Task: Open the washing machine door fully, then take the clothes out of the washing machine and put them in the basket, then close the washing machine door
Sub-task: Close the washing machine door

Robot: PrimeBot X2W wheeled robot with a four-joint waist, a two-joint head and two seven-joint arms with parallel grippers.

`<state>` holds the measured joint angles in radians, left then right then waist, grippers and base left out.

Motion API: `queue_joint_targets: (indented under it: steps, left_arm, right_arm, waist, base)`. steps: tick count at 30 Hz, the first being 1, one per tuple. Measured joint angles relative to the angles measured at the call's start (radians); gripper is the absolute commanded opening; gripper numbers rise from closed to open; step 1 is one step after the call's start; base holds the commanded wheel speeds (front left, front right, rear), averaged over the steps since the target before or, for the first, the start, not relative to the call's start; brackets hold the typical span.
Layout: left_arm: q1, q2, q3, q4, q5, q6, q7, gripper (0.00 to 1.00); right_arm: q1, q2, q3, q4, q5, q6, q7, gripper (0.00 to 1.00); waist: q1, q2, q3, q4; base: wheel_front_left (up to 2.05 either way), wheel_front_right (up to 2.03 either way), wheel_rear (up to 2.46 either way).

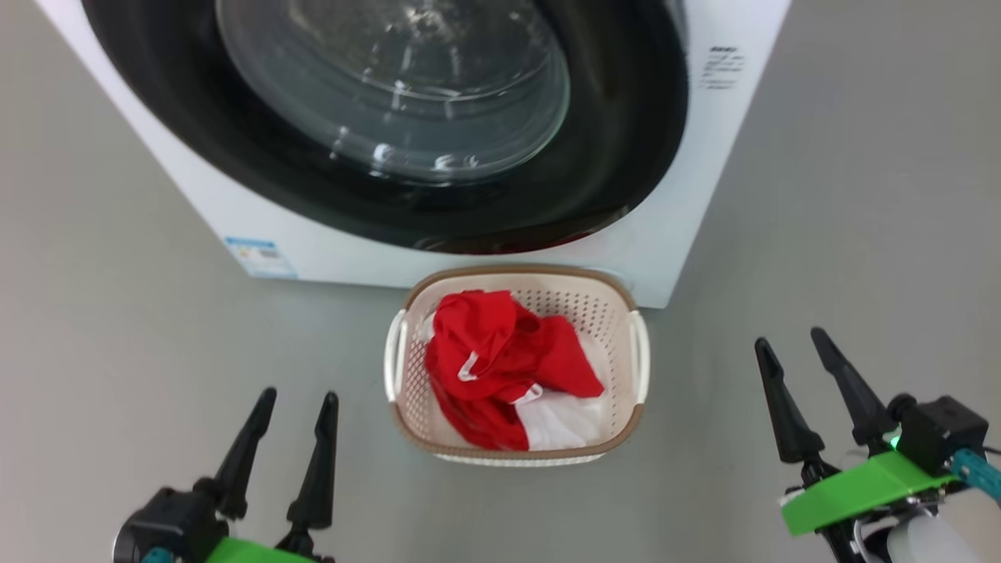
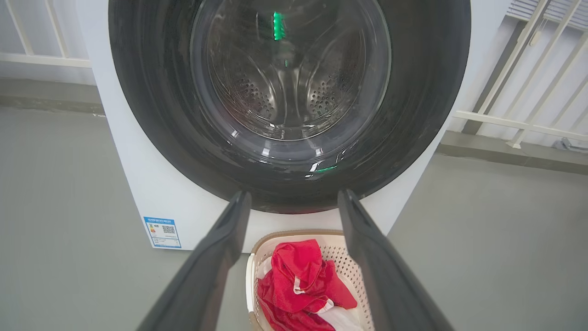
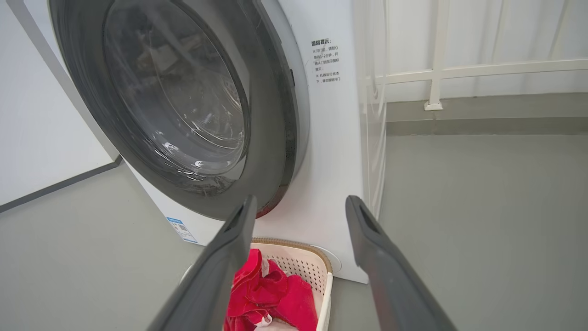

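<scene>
Head view: the basket (image 1: 635, 367) stands on the grey floor (image 1: 117, 313) just before the washing machine (image 1: 704, 203), with the clothes (image 1: 493, 352) heaped inside it, red over a white panel. It lies between and ahead of both grippers, apart from each. The left gripper (image 1: 301, 397) and right gripper (image 1: 788, 338) are both spread and empty.

Left wrist view alone shows the perforated drum (image 2: 321, 96) through the glass; the blue sticker (image 2: 161, 232) shows in all three views. Right wrist view alone gives the side angle: the washing machine door (image 3: 183, 101) appears shut against the front, though latching cannot be confirmed. It also shows a printed label (image 3: 328, 60) and a white railing (image 3: 459, 72).

The machine's top is cut off throughout, and the wrist views crop the basket's near end.
</scene>
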<state>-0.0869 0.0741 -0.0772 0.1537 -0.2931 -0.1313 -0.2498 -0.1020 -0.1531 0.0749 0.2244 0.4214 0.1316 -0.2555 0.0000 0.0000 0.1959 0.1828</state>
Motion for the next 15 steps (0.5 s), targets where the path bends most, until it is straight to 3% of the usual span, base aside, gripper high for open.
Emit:
queue_joint_targets:
  steps: [15]
  left_arm:
    - [0.067,0.029,0.012,-0.006,0.000,0.000,0.000,1.00]
  right_arm:
    - [0.119,0.010,-0.040,-0.023,0.000,0.000,0.000,1.00]
  waist:
    - [0.0000,0.0000,-0.085,-0.086]
  base:
    - [0.00,0.00,0.00]
